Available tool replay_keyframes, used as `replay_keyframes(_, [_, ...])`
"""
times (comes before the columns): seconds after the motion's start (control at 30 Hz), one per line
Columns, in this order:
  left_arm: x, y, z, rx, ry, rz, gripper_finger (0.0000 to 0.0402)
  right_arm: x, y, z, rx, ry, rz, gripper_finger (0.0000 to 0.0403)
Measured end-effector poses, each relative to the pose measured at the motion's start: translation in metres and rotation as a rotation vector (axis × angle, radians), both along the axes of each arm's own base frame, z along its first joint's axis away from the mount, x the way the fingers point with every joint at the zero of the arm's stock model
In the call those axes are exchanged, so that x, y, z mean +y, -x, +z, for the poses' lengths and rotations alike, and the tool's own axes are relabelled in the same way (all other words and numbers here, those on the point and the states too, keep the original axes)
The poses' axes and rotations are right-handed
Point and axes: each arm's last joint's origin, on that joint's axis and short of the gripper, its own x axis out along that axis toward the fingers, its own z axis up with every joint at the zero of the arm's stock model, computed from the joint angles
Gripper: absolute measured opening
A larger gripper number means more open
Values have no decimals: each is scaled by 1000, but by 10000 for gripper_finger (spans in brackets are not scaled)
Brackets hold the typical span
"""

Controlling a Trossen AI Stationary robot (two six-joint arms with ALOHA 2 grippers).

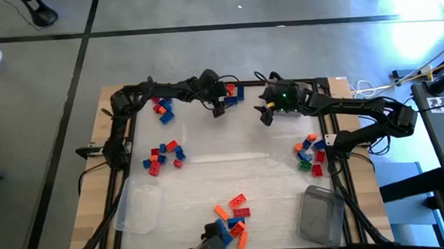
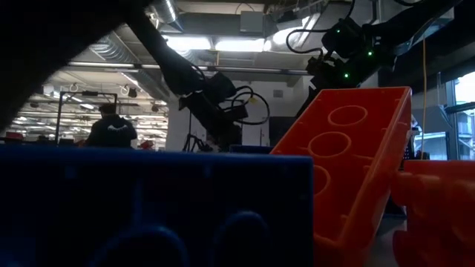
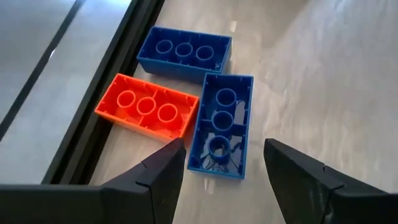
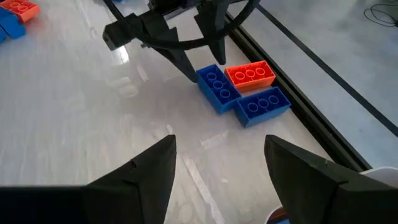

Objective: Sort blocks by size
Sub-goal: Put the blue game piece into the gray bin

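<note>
Near edge, 6 o'clock: loose blocks [image 1: 233, 212], orange and blue. Clusters at 9 and 3 o'clock. At 12 o'clock: left gripper [image 3: 221, 163] open, empty, over blue block [image 3: 220, 122] beside orange block [image 3: 148, 111]. Right gripper [image 4: 217, 158] open, empty, at 1 o'clock.

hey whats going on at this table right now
Two robot arms are sorting toy bricks, which lie in scattered piles around the table. The left gripper hovers open at the far edge, just above a blue brick that lies hollow side up beside an orange brick and another blue one. The right gripper is open and empty nearby, pointed at the same three. Two clear tubs sit at the near corners.
</note>
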Motion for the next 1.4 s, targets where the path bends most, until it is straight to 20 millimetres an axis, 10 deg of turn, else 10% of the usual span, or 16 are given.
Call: replay_keyframes(1.4, [-6, -6, -6, 64, 18, -38, 131, 0, 0, 0, 4, 1, 1, 241])
